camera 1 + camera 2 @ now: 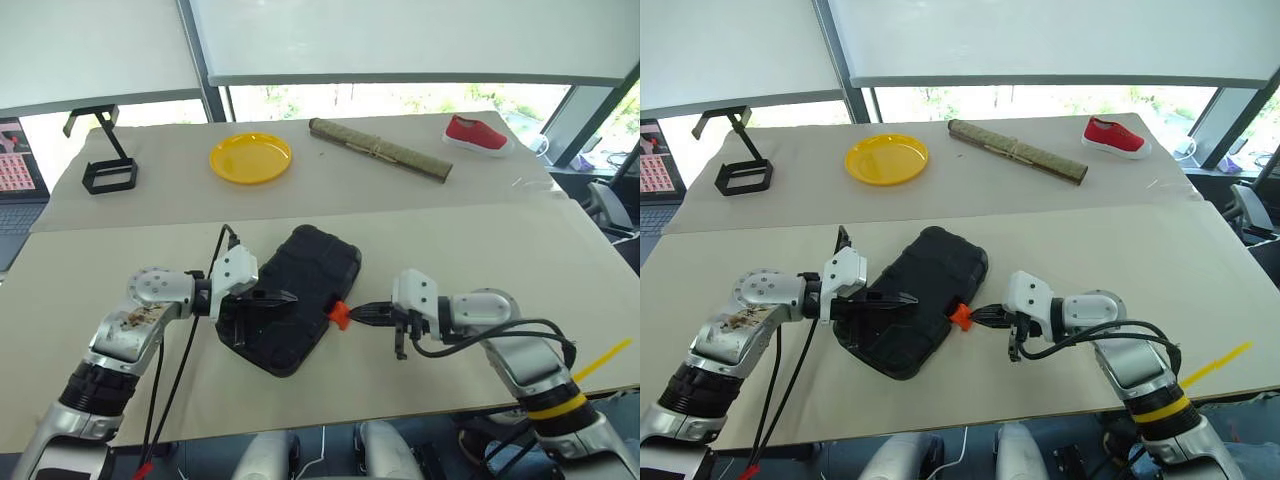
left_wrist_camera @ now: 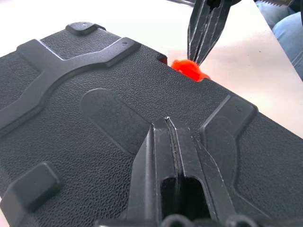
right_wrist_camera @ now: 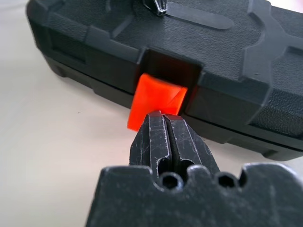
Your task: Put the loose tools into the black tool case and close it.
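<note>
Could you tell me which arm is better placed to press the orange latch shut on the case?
The right gripper: its shut tips sit at the orange latch, while the left gripper rests on the black tool case's lid.

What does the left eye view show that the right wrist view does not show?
Left eye view alone: the yellow plate, rolled mat, red shoe, black wire stand, and the left gripper over the lid. Right wrist view alone: the latch recess and the right fingers shut, up close. Both: the closed black tool case, its orange latch, the right gripper at it.
</note>
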